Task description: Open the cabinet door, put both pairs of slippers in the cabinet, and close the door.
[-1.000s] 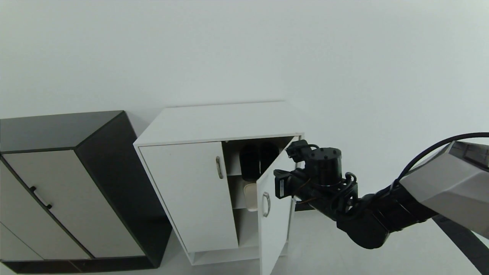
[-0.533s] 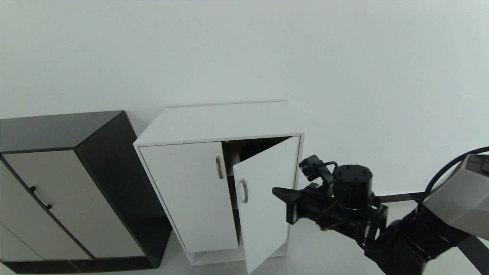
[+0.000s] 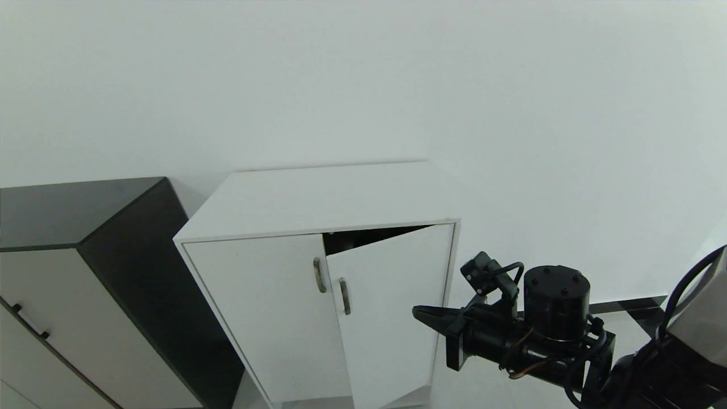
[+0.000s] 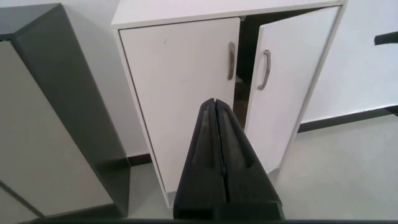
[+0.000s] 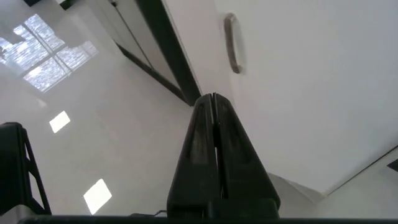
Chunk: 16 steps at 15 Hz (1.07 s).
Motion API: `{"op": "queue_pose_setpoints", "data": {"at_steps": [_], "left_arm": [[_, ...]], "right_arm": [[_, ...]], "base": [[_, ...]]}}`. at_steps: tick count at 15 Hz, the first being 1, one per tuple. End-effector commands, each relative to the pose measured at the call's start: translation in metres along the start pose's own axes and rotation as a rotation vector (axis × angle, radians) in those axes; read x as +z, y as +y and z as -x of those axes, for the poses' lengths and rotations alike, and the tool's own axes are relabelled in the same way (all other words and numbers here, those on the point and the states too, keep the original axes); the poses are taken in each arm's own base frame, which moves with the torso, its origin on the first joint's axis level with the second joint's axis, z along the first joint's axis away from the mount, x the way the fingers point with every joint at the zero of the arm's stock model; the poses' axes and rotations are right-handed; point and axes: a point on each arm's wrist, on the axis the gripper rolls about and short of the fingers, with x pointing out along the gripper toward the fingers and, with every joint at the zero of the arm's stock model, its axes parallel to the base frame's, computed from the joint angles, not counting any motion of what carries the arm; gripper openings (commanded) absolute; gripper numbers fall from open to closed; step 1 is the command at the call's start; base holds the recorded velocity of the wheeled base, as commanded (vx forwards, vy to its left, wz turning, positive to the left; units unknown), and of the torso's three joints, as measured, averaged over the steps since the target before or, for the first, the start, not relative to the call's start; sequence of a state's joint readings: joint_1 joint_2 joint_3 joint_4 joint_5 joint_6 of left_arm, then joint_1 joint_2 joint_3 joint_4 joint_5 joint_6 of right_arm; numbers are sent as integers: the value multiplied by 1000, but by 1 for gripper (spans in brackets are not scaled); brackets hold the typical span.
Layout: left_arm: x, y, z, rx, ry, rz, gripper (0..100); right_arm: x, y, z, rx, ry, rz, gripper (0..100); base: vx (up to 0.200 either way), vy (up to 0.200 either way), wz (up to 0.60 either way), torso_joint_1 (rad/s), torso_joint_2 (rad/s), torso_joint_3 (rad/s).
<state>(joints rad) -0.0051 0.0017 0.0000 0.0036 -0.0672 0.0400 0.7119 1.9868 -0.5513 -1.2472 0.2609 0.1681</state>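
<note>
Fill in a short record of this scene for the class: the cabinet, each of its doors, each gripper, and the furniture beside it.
cabinet: white box-shaped two-door cabinet, standing upright
left door: shut, with a curved metal handle
right door: ajar, opened a little way
right gripper: shut, in front of the right door's face; contact cannot be told
left gripper: shut, pointed at the cabinet, apart from it
neighbour: black cabinet with a pale door, on the white cabinet's left
</note>
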Motion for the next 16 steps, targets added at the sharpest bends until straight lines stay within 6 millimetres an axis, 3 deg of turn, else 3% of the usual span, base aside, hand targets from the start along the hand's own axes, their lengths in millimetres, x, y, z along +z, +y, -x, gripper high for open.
{"op": "queue_pose_setpoints", "data": {"at_steps": [1,4,7,10,16], "left_arm": [[0,0,0,0,1,0,0],[0,0,0,-1,1,0,0],[0,0,0,0,1,0,0],[0,0,0,0,1,0,0],[0,0,0,0,1,0,0]], "right_arm": [[-7,1,-4,5,24,-3,0],[-17,-5,-21,-1,43,-8,0],[-11,-19,-43,-49,-5,-4,0],[2,-28,-65,-251,23,-19,0],[7,-47,-97,-272,-20,-17,0]], "base": [[200,0,0,7,-2,7],[0,0,0,0,0,0],[0,0,0,0,0,0],[0,0,0,0,0,0],[0,0,0,0,0,0]]}}
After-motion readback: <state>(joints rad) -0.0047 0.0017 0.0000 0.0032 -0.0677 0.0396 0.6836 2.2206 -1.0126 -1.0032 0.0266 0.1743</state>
